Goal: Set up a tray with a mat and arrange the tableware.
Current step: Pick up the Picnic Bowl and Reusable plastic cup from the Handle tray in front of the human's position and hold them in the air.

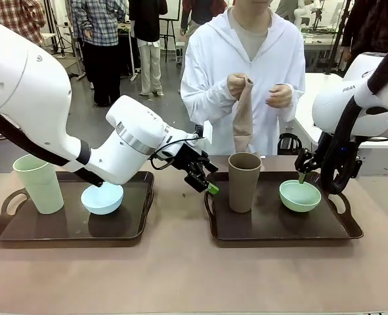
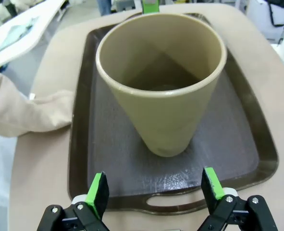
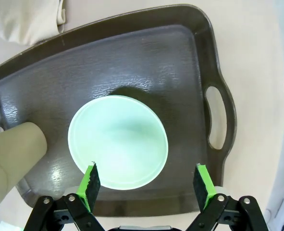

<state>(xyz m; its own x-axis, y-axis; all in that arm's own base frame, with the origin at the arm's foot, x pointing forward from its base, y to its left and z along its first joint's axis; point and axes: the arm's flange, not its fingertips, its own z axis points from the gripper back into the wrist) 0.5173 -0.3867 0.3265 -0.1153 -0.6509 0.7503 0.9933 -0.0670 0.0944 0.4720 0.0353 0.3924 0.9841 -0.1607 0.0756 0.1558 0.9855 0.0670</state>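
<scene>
Trays come first: two dark brown ones are laid side by side on the counter (image 1: 180,275), the left tray (image 1: 62,239) and the right tray (image 1: 279,237). Each is loaded with one tumbler and one bowl, so a matched pair of settings is judged to be the aim. The pale green tumbler (image 1: 39,182) is stood upright with the light blue bowl (image 1: 102,198) beside it. The brown tumbler (image 1: 244,182) is paired with the mint green bowl (image 1: 300,195).

No mat is seen under either set. A beige cloth (image 1: 243,121), perhaps the mat, is held up by the person (image 1: 246,59) opposite.

The left fingers (image 2: 99,191) are spread wide and pointed at the brown tumbler, with nothing gripped. The right fingers (image 3: 90,180) are spread over the mint green bowl, likewise empty.

The counter is covered in plain beige, and a busy workroom with people standing is seen behind.
</scene>
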